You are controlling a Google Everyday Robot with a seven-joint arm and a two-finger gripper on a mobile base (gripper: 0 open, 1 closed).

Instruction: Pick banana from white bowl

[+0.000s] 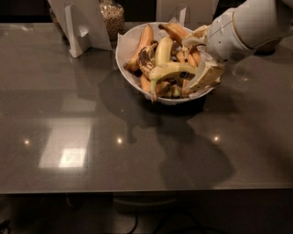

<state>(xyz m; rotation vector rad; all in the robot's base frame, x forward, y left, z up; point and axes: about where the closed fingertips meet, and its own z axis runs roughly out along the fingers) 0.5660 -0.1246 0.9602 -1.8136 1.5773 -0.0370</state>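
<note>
The white bowl (126, 41) stands at the back middle of the table and holds several bananas. The banana (171, 71), long and pale yellow-green, lies crosswise on top of the pile, with its stem end hanging over the bowl's front rim. My gripper (199, 71) reaches in from the right over the bowl's right side. Its fingers (206, 75) are open around the banana's right end. Shorter orange-brown spotted bananas (145, 41) and a blackened one (145, 59) lie around and under it.
A white folded stand (80, 23) and a glass jar of grains (112, 16) are behind the bowl to the left. Another white object (185, 11) stands at the back. The dark glossy table (137, 151) stretches to the front edge.
</note>
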